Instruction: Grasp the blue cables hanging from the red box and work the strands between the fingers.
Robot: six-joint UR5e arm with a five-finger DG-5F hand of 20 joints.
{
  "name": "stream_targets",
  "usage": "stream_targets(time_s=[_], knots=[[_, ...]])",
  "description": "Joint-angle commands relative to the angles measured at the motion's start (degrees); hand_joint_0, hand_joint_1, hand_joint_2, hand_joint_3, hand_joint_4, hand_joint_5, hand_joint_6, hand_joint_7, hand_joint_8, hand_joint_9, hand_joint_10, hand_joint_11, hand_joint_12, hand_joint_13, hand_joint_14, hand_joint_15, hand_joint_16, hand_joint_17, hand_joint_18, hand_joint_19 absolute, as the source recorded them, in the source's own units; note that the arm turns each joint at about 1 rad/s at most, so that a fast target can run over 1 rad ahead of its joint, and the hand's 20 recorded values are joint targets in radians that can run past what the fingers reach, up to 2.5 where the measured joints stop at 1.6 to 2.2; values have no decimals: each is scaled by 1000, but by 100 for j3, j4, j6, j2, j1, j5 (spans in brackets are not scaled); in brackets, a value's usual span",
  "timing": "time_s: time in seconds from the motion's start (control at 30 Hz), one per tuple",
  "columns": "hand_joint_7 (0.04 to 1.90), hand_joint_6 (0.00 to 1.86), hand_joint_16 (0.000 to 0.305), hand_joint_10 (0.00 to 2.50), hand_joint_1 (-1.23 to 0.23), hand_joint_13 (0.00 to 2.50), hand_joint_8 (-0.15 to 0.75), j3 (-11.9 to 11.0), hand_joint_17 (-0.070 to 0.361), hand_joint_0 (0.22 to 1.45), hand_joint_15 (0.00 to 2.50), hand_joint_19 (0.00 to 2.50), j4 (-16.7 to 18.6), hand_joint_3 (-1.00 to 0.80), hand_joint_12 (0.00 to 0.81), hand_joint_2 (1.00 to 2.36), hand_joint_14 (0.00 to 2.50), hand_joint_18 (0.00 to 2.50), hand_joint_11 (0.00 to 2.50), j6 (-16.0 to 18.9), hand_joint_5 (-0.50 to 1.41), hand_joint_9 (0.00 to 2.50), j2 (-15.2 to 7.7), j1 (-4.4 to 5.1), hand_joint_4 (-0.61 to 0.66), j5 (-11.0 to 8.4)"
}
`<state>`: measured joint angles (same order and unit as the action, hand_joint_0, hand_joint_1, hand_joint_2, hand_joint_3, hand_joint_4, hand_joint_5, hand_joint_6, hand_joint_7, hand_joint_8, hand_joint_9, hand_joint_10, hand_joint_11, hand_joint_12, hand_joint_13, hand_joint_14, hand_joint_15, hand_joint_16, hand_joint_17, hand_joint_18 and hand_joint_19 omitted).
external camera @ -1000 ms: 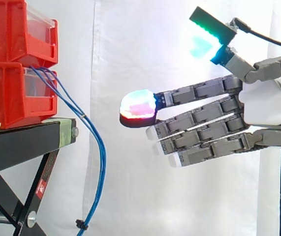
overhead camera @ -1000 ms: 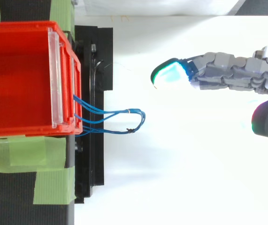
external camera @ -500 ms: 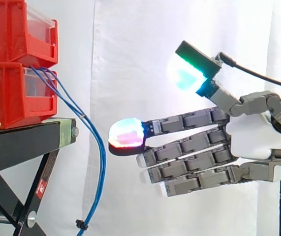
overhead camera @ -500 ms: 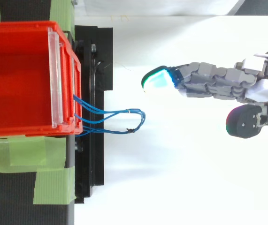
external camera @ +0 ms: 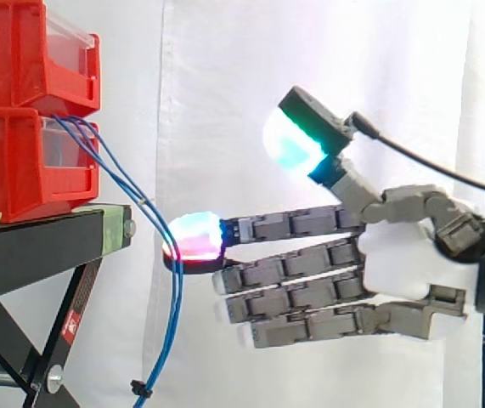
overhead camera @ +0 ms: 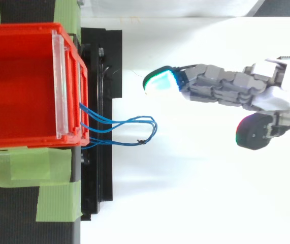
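The upper bin sits on the lower bin, both on the stand. The cables hang from the lower bin's front, down past the stand's right edge. My hand lies to their right, its fingertips beside the cable loop and apart from it.

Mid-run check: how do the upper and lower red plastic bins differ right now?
The thin blue cables spill from the front opening of the lower red plastic bin; the upper red plastic bin has none hanging from it. The lower bin rests on the black stand; the upper bin is stacked on the lower one. Both are red with clear front panels.
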<state>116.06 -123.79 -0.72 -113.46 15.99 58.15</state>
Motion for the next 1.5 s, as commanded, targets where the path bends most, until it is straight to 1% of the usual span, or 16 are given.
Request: stream_targets(time_s=[0.0, 0.03, 0.07, 0.17, 0.4, 0.53, 0.7, 0.73, 0.9, 1.1, 1.13, 1.2, 1.23, 1.27, 1.37, 1.47], knots=[[664, 5, 75, 0, -435, 0, 319, -180, 170, 662, 151, 100, 224, -1000, 388, 1000, 4, 0, 4, 72, -383, 0, -229, 1, 184, -31], [668, 5, 75, 1, -436, 0, 320, -251, 170, 662, 155, 100, 206, -1000, 387, 1000, 2, 0, 0, 45, -384, 0, -220, 1, 184, -31], [670, 6, 75, 0, -435, 0, 320, -382, 169, 663, 151, 101, 66, -1000, 388, 1000, 2, 0, 3, -34, -384, 0, -220, 1, 184, -31], [670, 5, 75, 0, -436, 0, 318, -461, 169, 665, 151, 99, -66, -1000, 387, 1000, 3, 0, 3, -104, -384, 0, -229, 1, 183, -31], [672, 5, 75, 0, -440, 0, 319, -497, 168, 669, 153, 97, -66, -1000, 385, 1000, 2, 0, 1, -289, -383, 0, -229, 27, 183, -31], [675, 5, 75, 0, -441, 0, 320, -488, 168, 670, 153, 104, -66, -1000, 385, 1000, 2, 0, 11, -333, -384, 0, -229, 89, 183, -49], [679, 6, 75, 0, -443, 0, 320, -488, 168, 672, 153, 105, -40, -1000, 384, 1000, 2, 0, 13, -491, -381, 0, -229, 194, 184, -234], [678, 5, 74, 0, -444, 0, 321, -488, 168, 672, 153, 101, -31, -1000, 384, 1000, 2, 0, 19, -491, -381, 0, -229, 238, 184, -278], [680, 6, 74, 0, -445, 0, 321, -497, 168, 673, 153, 110, 22, -1000, 384, 1000, 3, 0, 36, -517, -379, 0, -229, 282, 185, -295], [682, 6, 74, 0, -446, 0, 322, -505, 167, 674, 156, 100, 74, -1000, 384, 1000, 3, 0, 29, -631, -377, 0, -229, 370, 188, -436], [681, 6, 74, 0, -446, 0, 321, -558, 167, 675, 155, 107, 118, -1000, 384, 1000, 3, 0, 37, -640, -377, 0, -361, 396, 188, -497], [681, 6, 74, 1, -446, 0, 321, -593, 166, 676, 157, 106, 136, -1000, 384, 1000, 3, 0, 32, -579, -377, 0, -466, 396, 188, -497], [681, 6, 74, 2, -446, 0, 321, -716, 166, 676, 156, 105, 189, -1000, 384, 1000, 2, 0, 36, -385, -377, 0, -712, 388, 188, -489], [685, 6, 74, 0, -447, 0, 322, -769, 167, 676, 157, 112, 189, -1000, 384, 1000, 3, 0, 39, -297, -377, 0, -774, 379, 188, -471], [684, 6, 74, 0, -447, 0, 322, -857, 166, 677, 161, 114, 145, -1000, 383, 1000, 3, 0, 48, 45, -376, 0, -818, 396, 188, -453], [688, 6, 74, 0, -448, 0, 324, -866, 166, 677, 164, 108, -5, -1000, 384, 1000, 3, 0, 65, 63, -376, 0, -818, 396, 188, -436]])
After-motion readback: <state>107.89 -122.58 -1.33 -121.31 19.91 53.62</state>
